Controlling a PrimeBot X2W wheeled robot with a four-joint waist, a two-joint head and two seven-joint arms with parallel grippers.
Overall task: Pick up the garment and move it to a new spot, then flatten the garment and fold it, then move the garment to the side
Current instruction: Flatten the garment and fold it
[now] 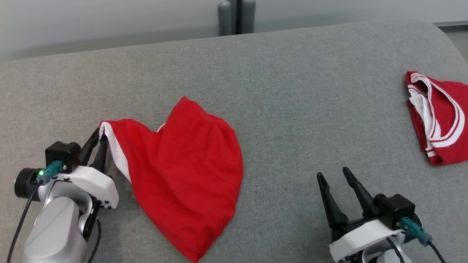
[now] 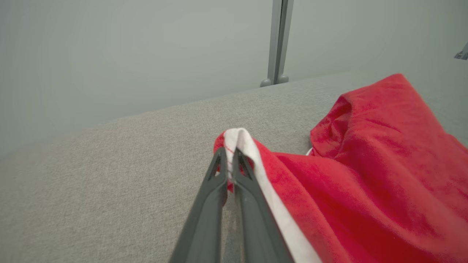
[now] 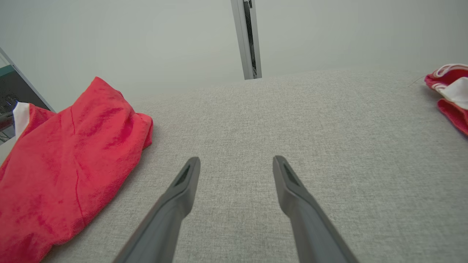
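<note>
On the left of the grey cushion (image 1: pixel 292 91), the left gripper (image 1: pixel 101 132) pinches the white corner of the red garment (image 1: pixel 186 175), which lies spread beside it. Further right, the right gripper (image 1: pixel 332 172) has its fingers wide apart, holding nothing, and another red cloth (image 1: pixel 444 120) sits at the far right.

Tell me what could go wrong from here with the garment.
1. The left gripper pinches just the white edge of the garment; that thin hold may slip under a pull.
2. The right gripper is open and off the cloth, so a one-sided pull could drag it bunched, not flat.
3. A second garment lies at the right; a sweep there might snag it.
</note>
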